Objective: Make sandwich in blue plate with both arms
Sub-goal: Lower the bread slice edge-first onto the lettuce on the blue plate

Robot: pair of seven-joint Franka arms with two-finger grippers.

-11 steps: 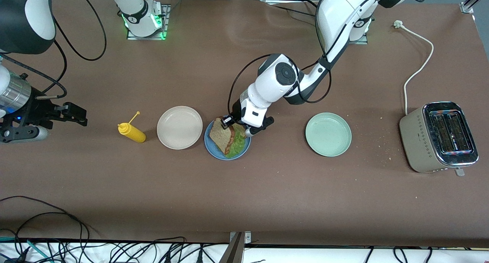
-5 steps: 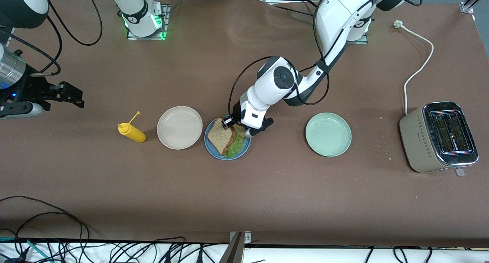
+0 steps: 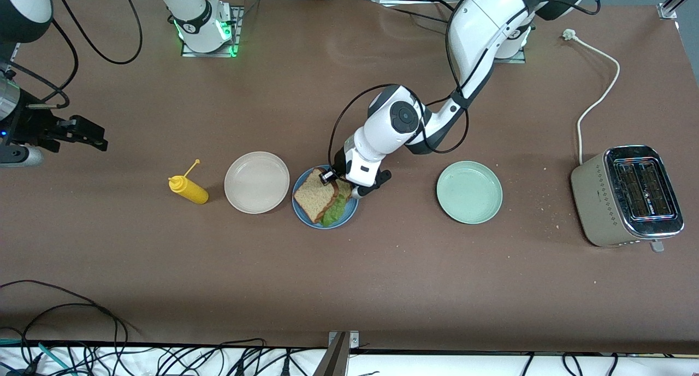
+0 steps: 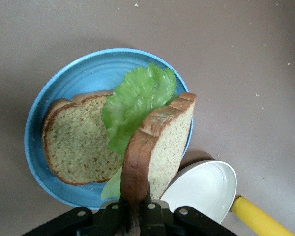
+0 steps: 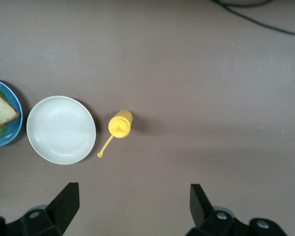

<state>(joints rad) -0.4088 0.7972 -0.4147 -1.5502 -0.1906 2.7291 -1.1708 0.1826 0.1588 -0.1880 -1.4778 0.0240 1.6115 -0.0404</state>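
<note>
Sandwich parts sit on the blue plate [image 3: 299,208], which lies on the brown table [image 3: 382,278] between the beige-white plate [image 3: 256,182] and the pale green plate [image 3: 469,192]. In the left wrist view, a bottom slice of bread [image 4: 76,140] lies flat on the blue plate [image 4: 83,78], and a ruffled lettuce leaf [image 4: 137,101] rests partly over it. The top slice of bread [image 4: 157,147] is tilted up on edge over the lettuce, its upper edge pinched between the clenched fingers of the left gripper [image 4: 136,216]. From the front, that top slice [image 3: 314,195] covers most of the plate, with the lettuce [image 3: 336,208] peeking out at the side nearer the front camera. The left gripper [image 3: 331,178] is low over the plate's edge farther from the camera, and its arm reaches in from the base at the top of the view.

The right gripper [image 3: 90,136] hangs in the air over the right arm's end of the table with its fingers [image 5: 66,199] spread wide and nothing between them; this arm is still moving. A yellow squeeze bottle [image 3: 188,189] lies beside the beige-white plate, toward the right arm's end. A toaster [image 3: 628,196] stands at the left arm's end of the table, its white cord [image 3: 598,95] trailing away from it toward the arms' bases.
</note>
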